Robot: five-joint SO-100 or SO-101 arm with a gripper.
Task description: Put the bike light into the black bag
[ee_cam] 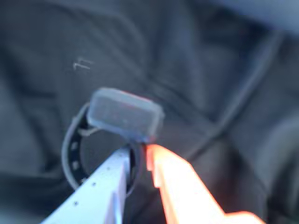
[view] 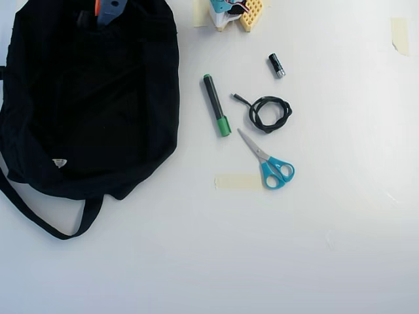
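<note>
In the wrist view my gripper (ee_cam: 138, 151), with one dark blue and one orange finger, is shut on the ring strap of the bike light (ee_cam: 124, 114). Its blocky body sits just past the fingertips. The black bag's fabric (ee_cam: 210, 70) fills the view behind it. In the overhead view the black bag (view: 91, 98) lies at the left with its strap trailing to the front. My gripper (view: 105, 8) shows at the bag's top edge. The bike light cannot be made out there against the black fabric.
On the white table right of the bag lie a green marker (view: 216, 104), a small black cylinder (view: 276, 65), a coiled black cable (view: 269, 113) and blue-handled scissors (view: 270, 163). A strip of tape (view: 237, 182) lies beside the scissors. The arm's base (view: 236, 13) is at the top edge.
</note>
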